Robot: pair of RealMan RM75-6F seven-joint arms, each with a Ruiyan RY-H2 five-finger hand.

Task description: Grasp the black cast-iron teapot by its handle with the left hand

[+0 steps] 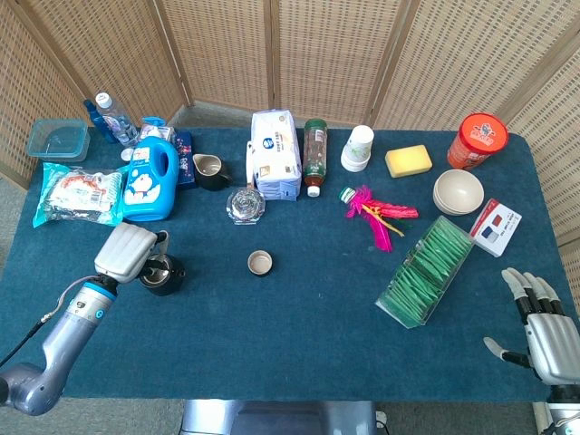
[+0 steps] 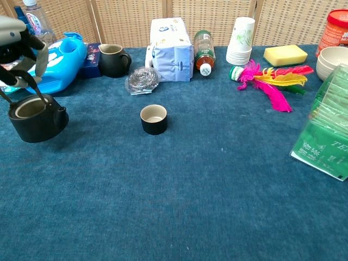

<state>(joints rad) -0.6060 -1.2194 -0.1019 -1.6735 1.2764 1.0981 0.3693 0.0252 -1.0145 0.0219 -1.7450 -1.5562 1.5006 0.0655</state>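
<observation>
The black cast-iron teapot (image 2: 37,118) (image 1: 163,275) has no lid and hangs just above the blue cloth at the left. Its thin wire handle (image 2: 31,87) runs up into my left hand (image 2: 19,48) (image 1: 127,251), whose fingers curl around it. My right hand (image 1: 542,333) hovers above the table's near right corner, fingers spread, holding nothing; the chest view does not show it.
A small black cup (image 2: 154,119) stands right of the teapot. Behind it are a blue detergent bottle (image 2: 60,58), a dark pitcher (image 2: 112,60), a steel scourer (image 2: 142,80) and a tissue pack (image 2: 171,50). A green packet box (image 1: 426,270) and pink feathers (image 2: 272,81) lie right.
</observation>
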